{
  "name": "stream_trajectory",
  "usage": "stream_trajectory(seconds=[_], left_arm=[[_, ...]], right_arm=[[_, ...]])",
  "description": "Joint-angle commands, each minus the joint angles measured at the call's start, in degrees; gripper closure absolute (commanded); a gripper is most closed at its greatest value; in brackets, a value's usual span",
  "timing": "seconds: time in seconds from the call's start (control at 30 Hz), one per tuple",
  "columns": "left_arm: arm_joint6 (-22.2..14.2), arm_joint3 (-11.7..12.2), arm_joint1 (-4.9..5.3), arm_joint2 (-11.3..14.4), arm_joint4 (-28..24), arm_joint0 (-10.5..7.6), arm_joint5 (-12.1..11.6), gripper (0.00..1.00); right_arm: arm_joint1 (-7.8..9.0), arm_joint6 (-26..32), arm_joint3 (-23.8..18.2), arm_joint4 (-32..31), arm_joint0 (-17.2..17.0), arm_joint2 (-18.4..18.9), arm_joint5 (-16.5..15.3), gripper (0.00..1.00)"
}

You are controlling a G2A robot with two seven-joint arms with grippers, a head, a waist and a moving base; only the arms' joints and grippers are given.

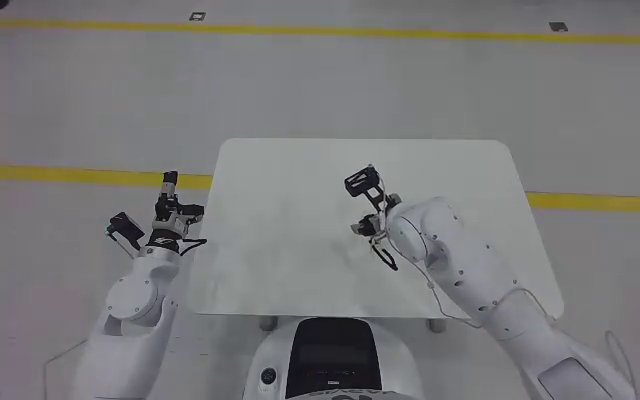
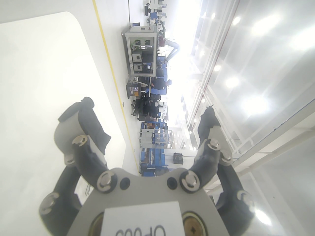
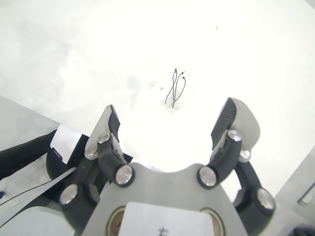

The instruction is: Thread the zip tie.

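Note:
Three thin black zip ties (image 3: 176, 88) lie crossed over each other on the white table (image 3: 73, 37), each with its small head at the far end. My right gripper (image 3: 169, 110) hangs above the table just short of them, open, with nothing between its ribbed pads (image 3: 222, 119). From above, the right gripper (image 1: 372, 215) sits over the middle of the table (image 1: 290, 200). My left gripper (image 2: 147, 109) is open and empty, held beside the table's left edge (image 2: 37, 74) and pointing out towards the room. In the top view the left gripper (image 1: 170, 195) is just off that edge.
The table's rounded corner (image 2: 73, 20) lies ahead of the left gripper. A yellow floor line (image 1: 320, 32) runs behind the table, another (image 1: 90, 176) passes under it. Workbenches and cabinets (image 2: 141, 50) stand far off in the room.

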Motion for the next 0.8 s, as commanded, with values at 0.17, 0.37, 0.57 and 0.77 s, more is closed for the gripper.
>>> stream_trajectory(seconds=[0.17,0.37,0.57,0.77], left_arm=[[0.0,0.0,0.00,0.0,0.0,0.00,0.0,0.00],[0.0,0.0,0.00,0.0,0.0,0.00,0.0,0.00],[0.0,0.0,0.00,0.0,0.0,0.00,0.0,0.00],[0.0,0.0,0.00,0.0,0.0,0.00,0.0,0.00]], right_arm=[[-2.29,6.2,5.6,3.0,6.3,-4.0,0.7,0.00],[-5.07,7.3,16.3,9.6,12.5,-9.3,3.0,0.00],[-6.79,7.3,24.3,12.3,16.5,-14.1,5.0,0.00],[-6.79,7.3,24.3,12.3,16.5,-14.1,5.0,0.00]])
